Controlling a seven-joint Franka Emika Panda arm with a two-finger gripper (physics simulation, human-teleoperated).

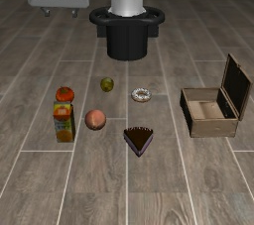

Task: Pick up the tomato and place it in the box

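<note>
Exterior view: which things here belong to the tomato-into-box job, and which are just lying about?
For the job: tomato, open wooden box, claw.
Just lying about: juice carton, peach, lime, doughnut, chocolate cake slice.

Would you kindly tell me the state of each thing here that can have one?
box, lid open, nothing seen inside
tomato, resting on the floor, not held
juice carton, standing upright
cake slice, lying on the floor
gripper, raised, holding nothing
</note>
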